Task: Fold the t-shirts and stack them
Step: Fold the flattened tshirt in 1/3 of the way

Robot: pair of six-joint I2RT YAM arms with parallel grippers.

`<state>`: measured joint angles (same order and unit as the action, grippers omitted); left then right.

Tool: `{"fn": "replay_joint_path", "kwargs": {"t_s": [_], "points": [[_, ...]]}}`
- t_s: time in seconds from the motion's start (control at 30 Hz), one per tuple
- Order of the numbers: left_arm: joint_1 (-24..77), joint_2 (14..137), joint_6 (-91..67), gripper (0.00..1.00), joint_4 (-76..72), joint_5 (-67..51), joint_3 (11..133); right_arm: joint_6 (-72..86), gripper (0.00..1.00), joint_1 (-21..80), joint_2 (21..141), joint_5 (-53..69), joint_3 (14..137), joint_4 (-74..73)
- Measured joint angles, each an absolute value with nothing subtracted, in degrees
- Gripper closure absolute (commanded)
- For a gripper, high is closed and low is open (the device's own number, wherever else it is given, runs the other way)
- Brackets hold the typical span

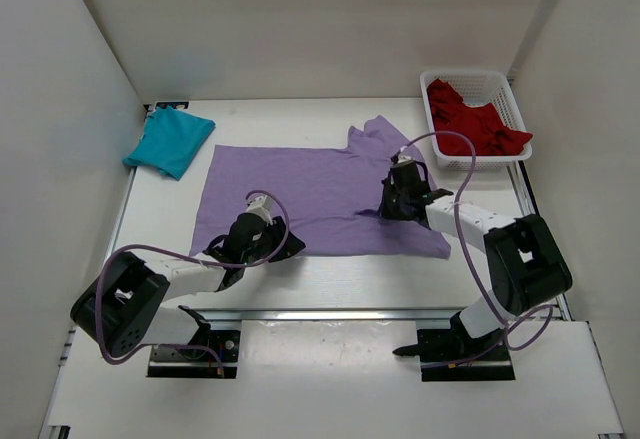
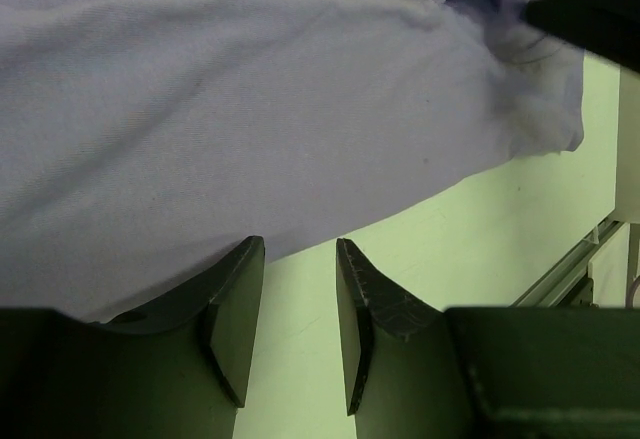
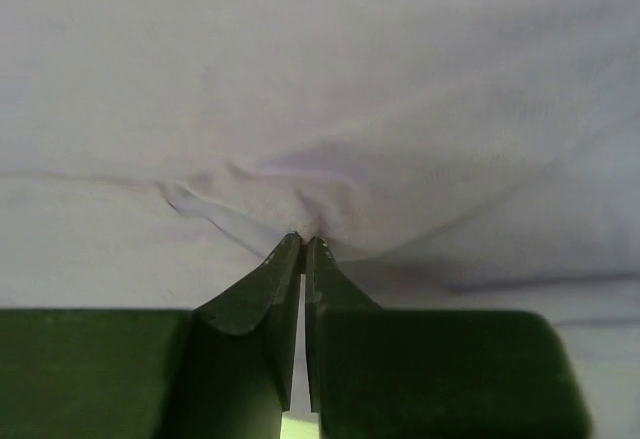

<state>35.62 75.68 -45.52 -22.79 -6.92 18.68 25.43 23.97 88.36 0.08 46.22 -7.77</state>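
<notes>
- Left arm (image 1: 195, 275): white link shells set between bulky black joint housings; logged at lower left of the top view.
- Right arm (image 1: 485, 224): same build, white shells and black housings, at lower right.
- Left cable (image 1: 270, 196): purple, looped free of the links.
- Right cable (image 1: 440, 135): purple, a wider free loop.
- Left base plate (image 1: 195, 354): flat, black.
- Right base plate (image 1: 470, 359): flat, black.
- Left gripper (image 2: 298, 249): two dark wedge-shaped fingers (image 2: 235, 304); fine ribbing noted on one inner face.
- Right gripper (image 3: 303, 241): dark fingers tapered to thin tips; blocky dark body seen across the frame bottom.
</notes>
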Motion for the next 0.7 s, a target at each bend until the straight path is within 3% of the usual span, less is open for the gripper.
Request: {"fn": "replay_joint_path", "kwargs": {"t_s": [0.17,0.37,0.53,0.63,0.7], "points": [[35.35,75.66,-45.71,0.54,-23.46,-7.57,18.00,20.97,0.97,24.58,91.92,-1.65,54.48,-8.12],[34.76,75.50,-46.04,0.54,-24.38,-8.14,17.17,14.61,0.77,25.71,100.18,-3.60,64.01,-8.75],[34.28,73.54,-46.17,0.54,-24.21,-8.12,17.17,9.72,0.68,28.80,103.18,-5.37,68.16,-8.99],[34.26,72.03,-46.17,0.54,-24.14,-7.97,17.17,7.44,0.68,30.85,102.72,-6.98,68.12,-8.54],[34.35,71.55,-46.19,0.54,-24.14,-7.94,17.17,6.96,0.79,31.79,101.12,-7.84,66.30,-7.46]]}}
